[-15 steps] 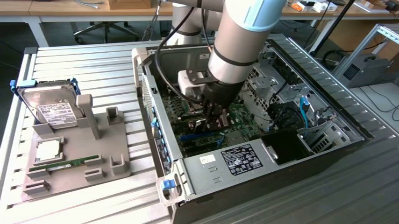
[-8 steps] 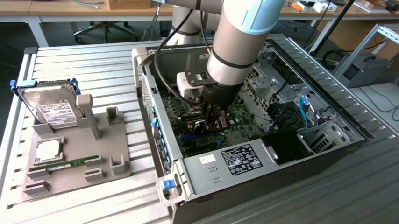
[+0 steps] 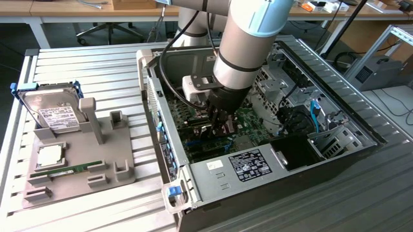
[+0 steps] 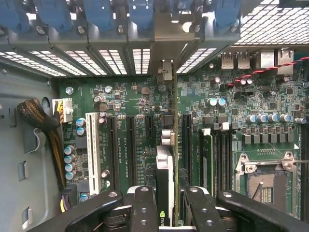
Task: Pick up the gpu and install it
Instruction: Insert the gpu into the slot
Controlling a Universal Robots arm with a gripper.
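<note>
We saw the arm reaching down into the open computer case [image 3: 213, 181]. It was hemmed in by the rear wall of slot openings [image 4: 140, 60] and, on the exterior view's right, the drive cage [image 3: 335, 135], so little free room was left. The gripper [image 4: 164, 195] was clamped on the gpu [image 4: 164, 164]. The card stood on edge between its fingers [image 4: 143, 208], over the motherboard [image 4: 130, 96], between the white slot [image 4: 92, 150] and the memory sticks [image 4: 206, 159]. Whether it was seated, we could not tell.
</note>
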